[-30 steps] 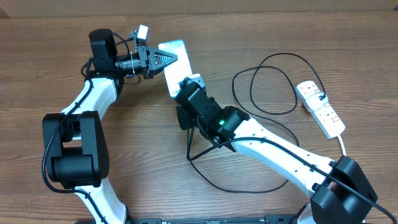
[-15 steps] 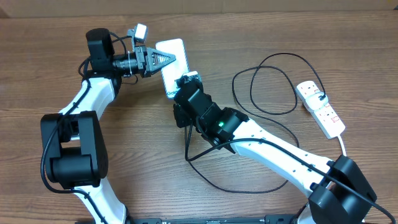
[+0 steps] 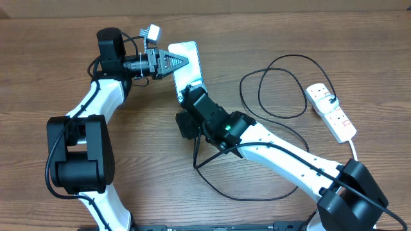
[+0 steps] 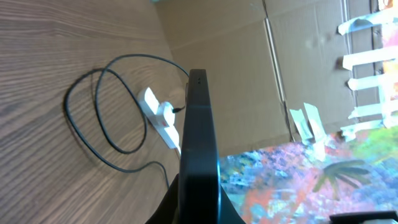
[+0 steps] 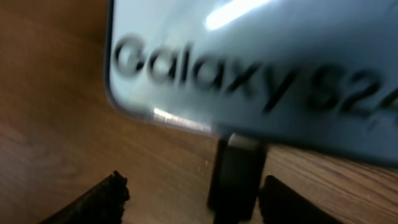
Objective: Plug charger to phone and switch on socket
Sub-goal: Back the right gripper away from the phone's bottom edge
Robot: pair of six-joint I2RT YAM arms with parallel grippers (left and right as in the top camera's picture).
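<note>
Your left gripper (image 3: 185, 61) pinches the thin, slick phone (image 3: 194, 76) by its edge, and your right gripper (image 5: 196, 199) sits open around the stiff little tip of the charger (image 5: 236, 180), so hold it there, not on the floppy part.

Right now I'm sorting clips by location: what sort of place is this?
Probably a makeshift robot test bench rather than a home: a wood-grain table, taped cardboard sheets as a backdrop, and a white power strip laid out for the task.
</note>
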